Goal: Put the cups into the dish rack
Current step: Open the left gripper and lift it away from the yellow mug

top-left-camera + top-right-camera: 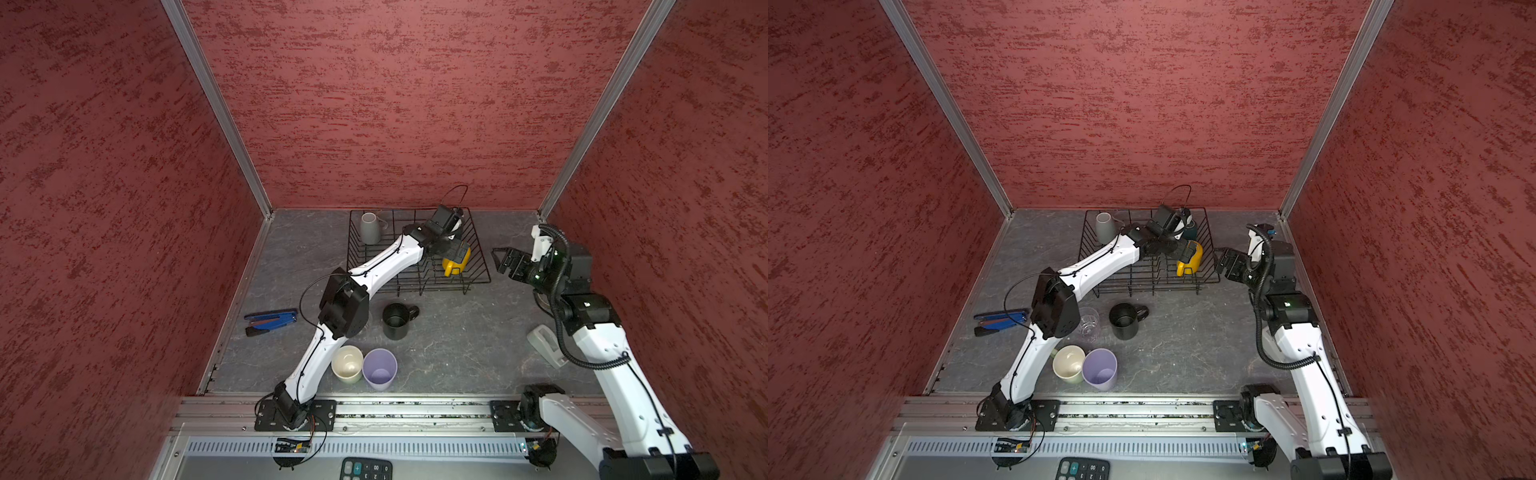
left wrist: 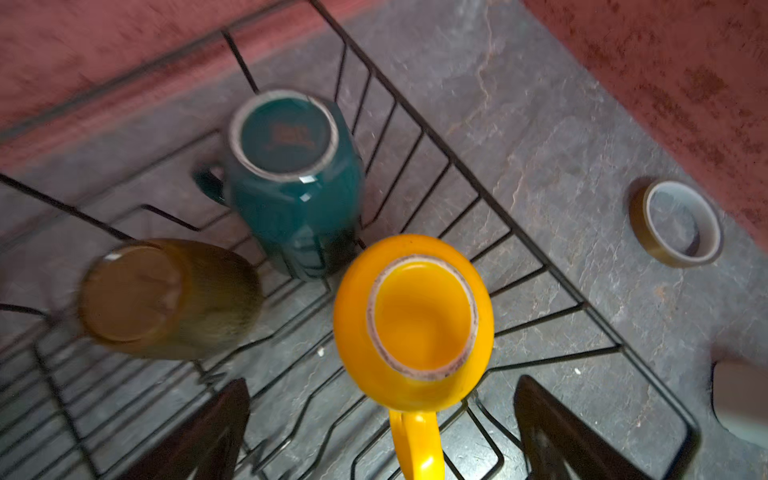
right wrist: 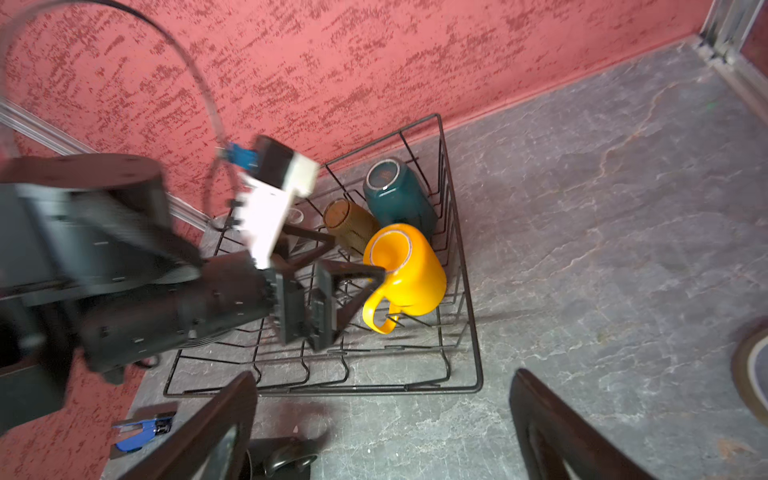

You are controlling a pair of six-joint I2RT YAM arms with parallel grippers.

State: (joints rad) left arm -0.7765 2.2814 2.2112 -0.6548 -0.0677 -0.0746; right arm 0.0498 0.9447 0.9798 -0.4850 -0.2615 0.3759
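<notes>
Crowding yellow mug [image 2: 415, 324]: teal mug [image 2: 291, 174], brown mug [image 2: 166, 299]; left hand [image 3: 357, 255] and right hand [image 1: 500, 261] gape apart.

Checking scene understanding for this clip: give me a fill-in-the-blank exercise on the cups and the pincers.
The mug nearest the left pincer is ___ in colour.
The black mug stands ___ the rack.
The teal mug rests with its base facing ___.
The right pincer is ___, holding nothing.
Missing: yellow; outside; up; open.

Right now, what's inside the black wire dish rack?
Dish rack holds four: grey handled mug, teal glazed mug bottom-up, brown mug, yellow handled mug. Left arm hides part of its floor in both top views.
</notes>
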